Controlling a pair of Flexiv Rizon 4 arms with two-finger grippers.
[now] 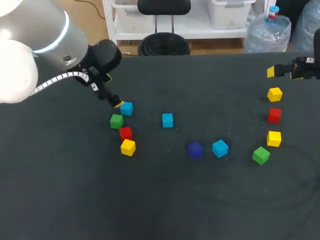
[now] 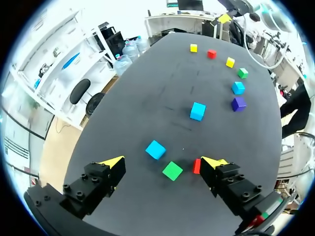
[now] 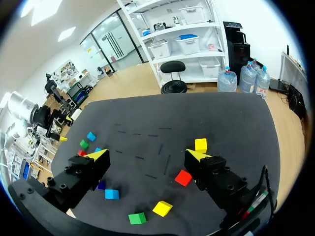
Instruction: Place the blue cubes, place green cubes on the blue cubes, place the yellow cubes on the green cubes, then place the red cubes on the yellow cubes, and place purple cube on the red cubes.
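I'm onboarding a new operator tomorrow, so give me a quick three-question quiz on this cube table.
1. How many blue cubes are on the table?
2. True or false: a green cube already sits on a blue cube.
3. Of the left gripper and the right gripper, which holds a cube? A) left B) right C) neither

Key: 1) four; 2) false, both green cubes rest on the table; 3) C, both are open and empty.
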